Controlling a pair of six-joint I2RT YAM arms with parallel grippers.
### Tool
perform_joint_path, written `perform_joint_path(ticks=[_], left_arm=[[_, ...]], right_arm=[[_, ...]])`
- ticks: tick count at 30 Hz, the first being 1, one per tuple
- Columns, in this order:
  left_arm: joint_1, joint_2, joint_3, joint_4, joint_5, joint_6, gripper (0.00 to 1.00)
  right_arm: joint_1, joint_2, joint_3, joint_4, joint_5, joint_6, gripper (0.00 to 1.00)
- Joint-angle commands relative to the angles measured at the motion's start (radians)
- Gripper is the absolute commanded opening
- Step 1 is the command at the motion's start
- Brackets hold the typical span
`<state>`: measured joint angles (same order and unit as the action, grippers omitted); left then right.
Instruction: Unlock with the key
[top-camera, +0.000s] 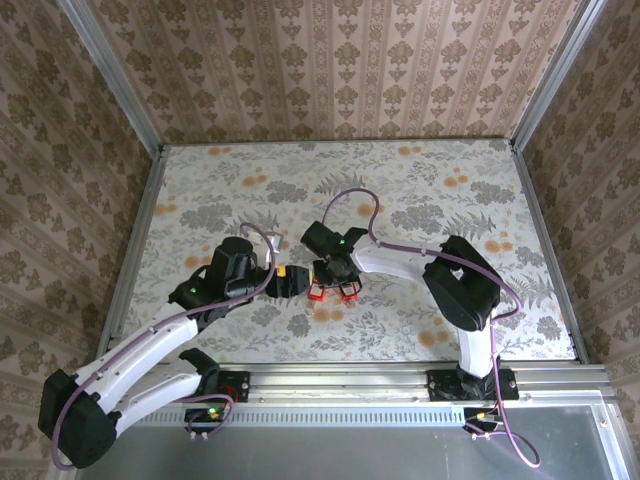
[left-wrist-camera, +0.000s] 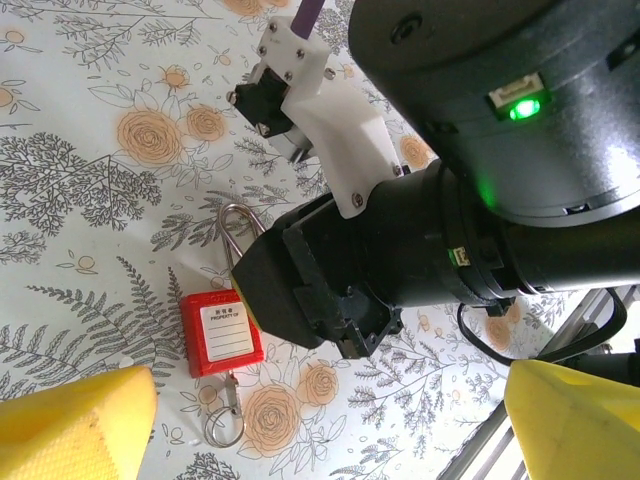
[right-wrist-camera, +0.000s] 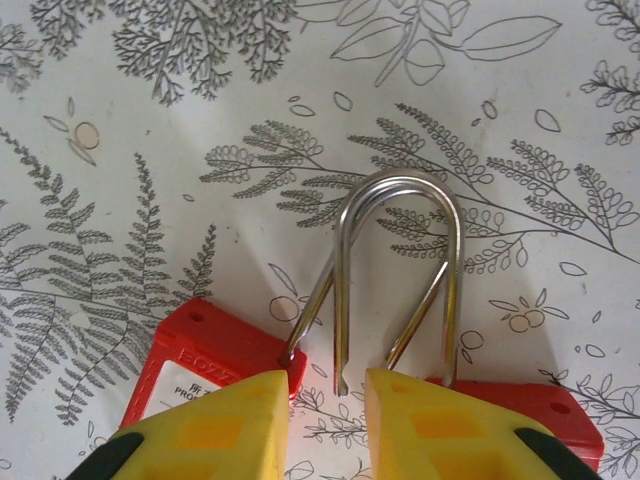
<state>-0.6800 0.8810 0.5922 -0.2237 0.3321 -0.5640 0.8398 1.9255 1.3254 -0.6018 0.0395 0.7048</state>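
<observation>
- Near the middle of the flower-patterned table (top-camera: 420, 190), a little toward its near edge, you have two red plastic padlocks (top-camera: 318, 292) lying just beside each other.
- Your right gripper (top-camera: 334, 282) hangs right over them. Its yellow fingers (right-wrist-camera: 215, 430) stand close together. The loose end of a silver wire loop (right-wrist-camera: 400, 195) sits in the small gap, not squeezed.
- Your left gripper (top-camera: 292, 283) is just beside the padlocks. Its yellow fingers (left-wrist-camera: 70, 430) are wide apart and hold nothing.
- One padlock has a white label (left-wrist-camera: 222, 328), and a small silver key ring (left-wrist-camera: 224, 428) lies at its bottom end.
</observation>
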Motion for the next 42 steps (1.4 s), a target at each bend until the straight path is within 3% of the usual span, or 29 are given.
perform_joint_path(ticks=[1,23,29,33,38,42], left_arm=[[-0.003,-0.013,-0.015,-0.014,-0.007,0.006,0.91],[-0.002,-0.010,-0.009,-0.020,-0.015,0.007,0.91],[-0.002,-0.006,-0.012,-0.016,-0.013,0.006,0.91],[-0.002,-0.009,-0.014,-0.015,-0.013,0.004,0.90],[-0.002,-0.013,-0.020,-0.008,-0.015,0.002,0.91],[-0.002,-0.003,-0.020,0.000,-0.012,0.001,0.91]], right_arm=[[-0.013,0.020,0.014,-0.005,-0.003,0.007,0.26],[-0.051,-0.006,-0.021,0.056,-0.039,0.036,0.22],[-0.054,-0.092,0.024,-0.008,-0.007,0.011,0.28],[-0.056,-0.132,0.020,-0.088,0.041,-0.019,0.39],[-0.052,-0.170,-0.084,-0.104,0.072,-0.025,0.51],[-0.034,-0.157,-0.154,-0.077,0.068,-0.015,0.53]])
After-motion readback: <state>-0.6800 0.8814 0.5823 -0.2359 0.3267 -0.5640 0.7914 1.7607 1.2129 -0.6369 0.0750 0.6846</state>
